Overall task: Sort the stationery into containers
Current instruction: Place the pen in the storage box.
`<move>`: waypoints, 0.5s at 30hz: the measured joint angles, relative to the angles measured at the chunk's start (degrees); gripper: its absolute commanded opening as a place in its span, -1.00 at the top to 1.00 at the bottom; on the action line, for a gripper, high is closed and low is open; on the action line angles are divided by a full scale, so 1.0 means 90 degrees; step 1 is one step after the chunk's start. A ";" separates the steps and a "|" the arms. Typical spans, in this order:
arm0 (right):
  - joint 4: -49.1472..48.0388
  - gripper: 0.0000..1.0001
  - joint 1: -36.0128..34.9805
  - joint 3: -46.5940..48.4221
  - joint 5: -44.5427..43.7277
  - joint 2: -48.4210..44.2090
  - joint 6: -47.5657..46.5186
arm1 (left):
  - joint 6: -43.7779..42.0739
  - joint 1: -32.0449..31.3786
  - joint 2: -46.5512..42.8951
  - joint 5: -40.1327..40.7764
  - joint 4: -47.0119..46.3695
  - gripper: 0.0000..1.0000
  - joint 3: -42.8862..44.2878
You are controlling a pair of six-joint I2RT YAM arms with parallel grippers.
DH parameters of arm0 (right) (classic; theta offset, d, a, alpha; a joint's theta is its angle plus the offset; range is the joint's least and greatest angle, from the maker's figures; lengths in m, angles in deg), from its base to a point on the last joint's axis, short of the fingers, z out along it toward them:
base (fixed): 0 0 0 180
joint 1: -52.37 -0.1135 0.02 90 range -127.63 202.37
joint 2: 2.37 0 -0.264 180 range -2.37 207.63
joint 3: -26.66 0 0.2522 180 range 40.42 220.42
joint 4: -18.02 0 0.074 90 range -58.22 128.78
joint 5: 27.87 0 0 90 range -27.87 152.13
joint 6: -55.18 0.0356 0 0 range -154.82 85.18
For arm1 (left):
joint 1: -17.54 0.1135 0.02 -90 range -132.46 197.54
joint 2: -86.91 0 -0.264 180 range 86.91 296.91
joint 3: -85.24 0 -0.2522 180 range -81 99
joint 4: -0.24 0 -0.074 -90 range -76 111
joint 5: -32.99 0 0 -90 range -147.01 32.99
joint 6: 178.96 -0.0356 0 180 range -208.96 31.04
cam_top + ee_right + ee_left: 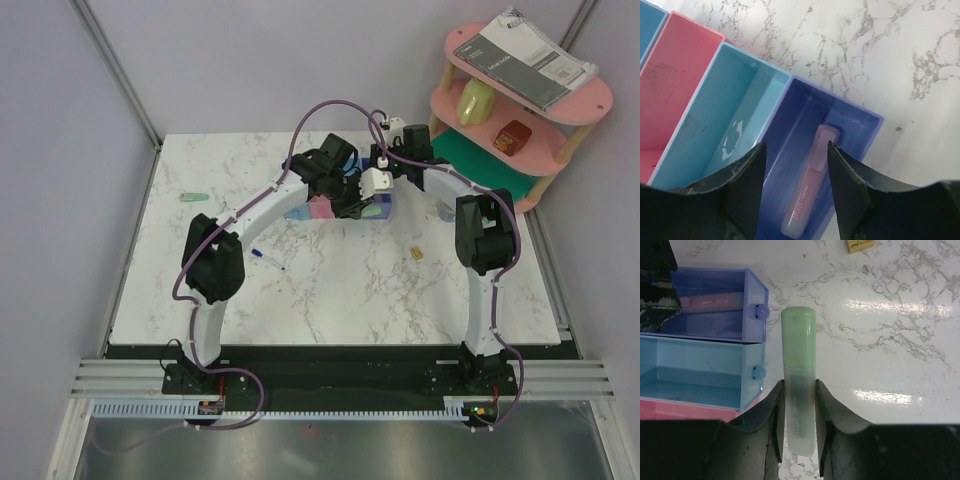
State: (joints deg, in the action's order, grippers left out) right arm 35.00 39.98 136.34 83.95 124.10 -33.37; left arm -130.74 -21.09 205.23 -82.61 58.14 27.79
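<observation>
One green marker (pixel 799 375) sits clamped in left hand (pixel 799 396).

L arm (pixel 213 262) & R arm (pixel 486 232) rise from near edge of the tabletop (pixel 350 300), arch inward; wrists close together over far half, abt mid-width; left hand (pixel 799 386) clamped on pale green marker (pixel 798 340); right hand (pixel 796 150) fingers spread, holding nothing.

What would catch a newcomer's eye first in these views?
The left gripper, clamped on a pale green marker just beside the tray row. Next, the right gripper hanging open over the purple-blue tray, where a pink-purple marker lies. Top right, a pink tiered shelf stands out.
</observation>
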 measured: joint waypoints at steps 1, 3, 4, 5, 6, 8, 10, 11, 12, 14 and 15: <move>0.0024 -0.20 0.0000 0.0000 -0.0041 -0.0034 -0.0015 | 0.0085 0.0010 0.0000 0.0002 -0.0022 0.96 0.0000; 0.0085 -0.21 0.0002 0.0000 -0.0146 -0.0107 -0.0027 | 0.0313 0.0034 0.0000 0.0010 -0.0119 0.96 0.0000; 0.0109 -0.22 0.0015 0.0000 -0.0209 -0.0153 -0.0027 | 0.0430 0.0036 0.0000 0.0024 -0.0163 0.96 0.0000; 0.0134 -0.22 0.0027 -0.0002 -0.0279 -0.0202 -0.0024 | 0.0544 0.0044 0.0000 0.0034 -0.0209 0.96 0.0000; 0.0163 -0.22 0.0039 -0.0017 -0.0357 -0.0279 -0.0024 | 0.0629 0.0049 0.0000 0.0058 -0.0257 0.96 0.0000; 0.0192 -0.24 0.0058 -0.0056 -0.0583 -0.0483 -0.0022 | 0.0913 0.0066 0.0000 0.0189 -0.0369 0.96 0.0000; 0.0197 -0.24 0.0097 -0.0085 -0.0872 -0.0702 -0.0012 | 0.1207 0.0080 0.0007 0.0323 -0.0474 0.96 0.0015; 0.0206 -0.24 0.0119 -0.0095 -0.0998 -0.0797 -0.0007 | 0.1387 0.0095 0.0022 0.0359 -0.0491 0.96 0.0056; 0.0214 -0.25 0.0151 -0.0102 -0.1163 -0.0911 0.0005 | 0.1564 0.0117 0.0056 0.0410 -0.0510 0.96 0.0129; 0.0214 -0.26 0.0228 -0.0141 -0.1447 -0.1141 0.0024 | 0.1984 0.0153 0.0199 0.0505 -0.0559 0.96 0.0418; 0.0221 -0.26 0.0279 -0.0177 -0.1569 -0.1258 0.0029 | 0.2147 0.0175 0.0282 0.0529 -0.0588 0.96 0.0583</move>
State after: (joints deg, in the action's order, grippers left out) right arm 36.99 42.50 134.74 69.83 112.78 -33.10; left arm -111.42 -19.52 207.76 -77.85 52.85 33.04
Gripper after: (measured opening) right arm 0.625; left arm 0.327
